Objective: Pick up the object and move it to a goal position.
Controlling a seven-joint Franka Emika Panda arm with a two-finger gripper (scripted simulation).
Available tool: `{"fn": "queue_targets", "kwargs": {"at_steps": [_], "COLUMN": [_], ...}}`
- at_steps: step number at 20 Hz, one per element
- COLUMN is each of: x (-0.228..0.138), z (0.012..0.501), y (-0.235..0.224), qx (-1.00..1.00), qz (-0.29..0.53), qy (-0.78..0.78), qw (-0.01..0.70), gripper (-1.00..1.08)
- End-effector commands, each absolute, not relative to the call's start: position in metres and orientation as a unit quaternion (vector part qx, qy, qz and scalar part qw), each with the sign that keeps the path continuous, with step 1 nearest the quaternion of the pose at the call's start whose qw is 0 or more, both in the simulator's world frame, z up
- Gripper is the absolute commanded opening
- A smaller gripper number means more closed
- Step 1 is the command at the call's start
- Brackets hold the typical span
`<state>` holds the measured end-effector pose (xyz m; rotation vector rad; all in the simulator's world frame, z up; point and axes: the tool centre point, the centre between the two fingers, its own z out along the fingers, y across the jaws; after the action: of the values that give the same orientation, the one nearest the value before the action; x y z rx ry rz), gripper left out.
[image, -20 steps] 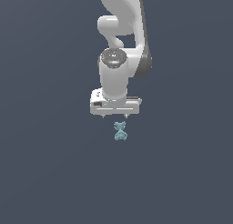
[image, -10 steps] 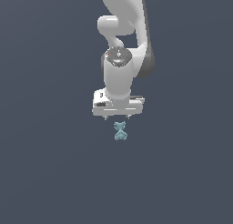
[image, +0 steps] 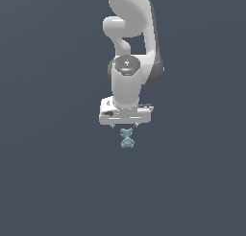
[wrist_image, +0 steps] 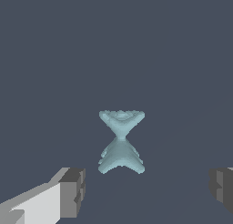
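The object (image: 127, 138) is a small pale teal-blue lumpy thing, pinched at the middle, lying on the dark grey floor. In the wrist view the object (wrist_image: 121, 142) lies ahead of the gap between my two fingers. My white gripper (image: 124, 126) hangs straight down just above and behind the object, which pokes out below its lower edge. The gripper (wrist_image: 148, 191) is open and empty. One finger (wrist_image: 73, 192) and the other finger (wrist_image: 222, 187) stand wide apart, not touching the object.
The dark grey floor (image: 53, 182) is flat and featureless all round. The white arm (image: 132, 33) rises above the gripper to the upper edge of the exterior view.
The gripper has come down a little toward the object over the last second. The object has not moved.
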<state>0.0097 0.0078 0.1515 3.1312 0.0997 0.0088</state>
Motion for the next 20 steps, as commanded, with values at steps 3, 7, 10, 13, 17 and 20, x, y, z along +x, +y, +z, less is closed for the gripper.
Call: {"fn": "queue_targets", "kwargs": {"at_steps": [3,7,10,13,17,20], "x": [0.011,0.012,0.012,0.011,0.011,0.011], "z": [0.127,0.111,0.106,0.106,0.097,0.081], "y": [0.015,0.019,0.021,0.020,0.020,0.020], "qx": [1.000,1.000,1.000,1.000,1.000,1.000], "qz": [0.001,0.000,0.000,-0.001,-0.001,0.000], "qy": [0.030,0.029,0.029,0.029,0.029,0.029], "qw": [0.002,0.001,0.000,0.000,0.000,0.000], "gripper": [1.00,1.00,1.00,1.00,1.00,1.00]}}
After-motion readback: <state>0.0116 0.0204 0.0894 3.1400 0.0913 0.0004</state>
